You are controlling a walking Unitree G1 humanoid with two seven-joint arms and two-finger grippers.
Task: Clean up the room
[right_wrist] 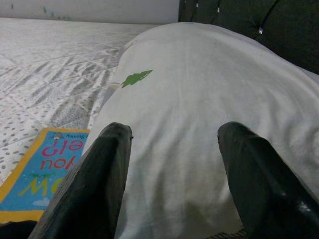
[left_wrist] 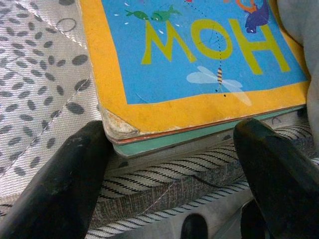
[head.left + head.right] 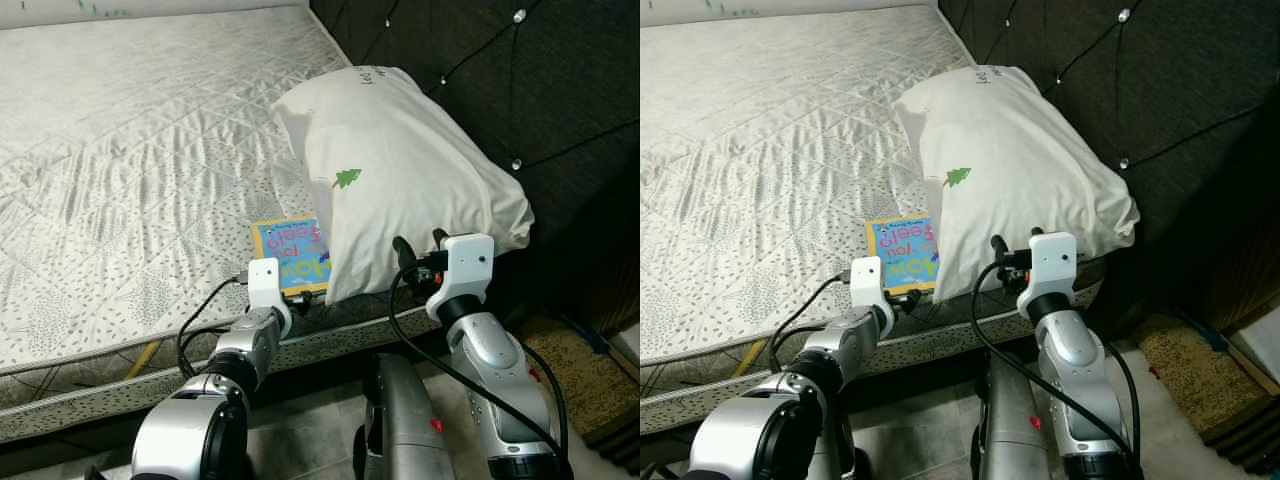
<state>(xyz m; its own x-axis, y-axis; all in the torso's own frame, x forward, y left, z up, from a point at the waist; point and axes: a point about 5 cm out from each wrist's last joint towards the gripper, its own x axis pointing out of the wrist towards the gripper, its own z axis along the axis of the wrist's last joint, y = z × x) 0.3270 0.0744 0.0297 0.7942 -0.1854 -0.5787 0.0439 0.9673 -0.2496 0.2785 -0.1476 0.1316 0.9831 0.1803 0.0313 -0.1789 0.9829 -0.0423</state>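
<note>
Book (image 3: 293, 255) flat on mattress (image 3: 120, 180) near its edge, partly tucked under white pillow (image 3: 400, 170). Left gripper (image 2: 169, 164) spread wide at book's near corner, gripping nothing. Right gripper (image 1: 174, 174) wide open against pillow, empty.

1. Mattress (image 3: 130, 170): quilted cloth, matt, speckled print, corded woven edge.
2. Pillow (image 3: 400, 170): soft white cloth, matt, creased.
3. Book (image 2: 199, 59): glossy board cover, corner worn to bare card.
4. Headboard (image 3: 560, 90): dark tufted fabric, shiny studs.
5. Left gripper (image 2: 172, 164) fingers (image 2: 55, 184): matt black plastic, scuffed.
</note>
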